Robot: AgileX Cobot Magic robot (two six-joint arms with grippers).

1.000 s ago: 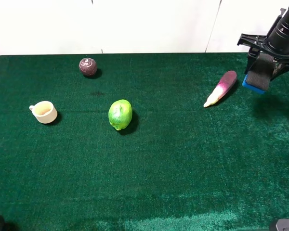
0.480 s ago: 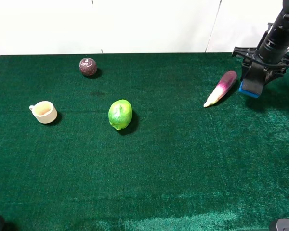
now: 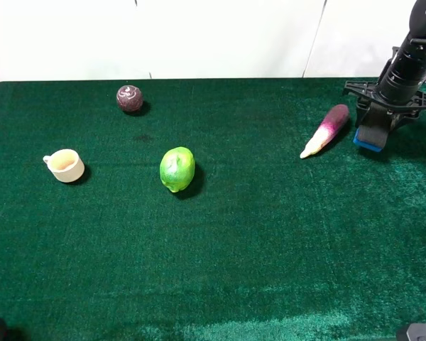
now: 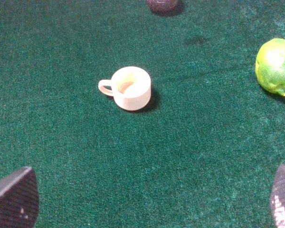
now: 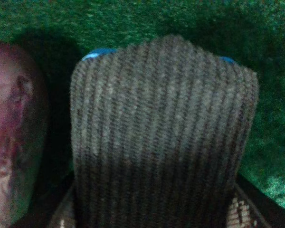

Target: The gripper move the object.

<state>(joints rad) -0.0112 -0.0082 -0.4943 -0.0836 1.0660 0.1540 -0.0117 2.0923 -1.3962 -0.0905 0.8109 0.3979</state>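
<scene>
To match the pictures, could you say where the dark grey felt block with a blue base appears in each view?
Exterior high: dark grey felt block at far right.
Left wrist: not in it.
Right wrist: block fills the middle.
Shared landmark: purple-white eggplant-shaped vegetable beside it.

No text, label, brand, number or sign can be read anywhere in these views.
</scene>
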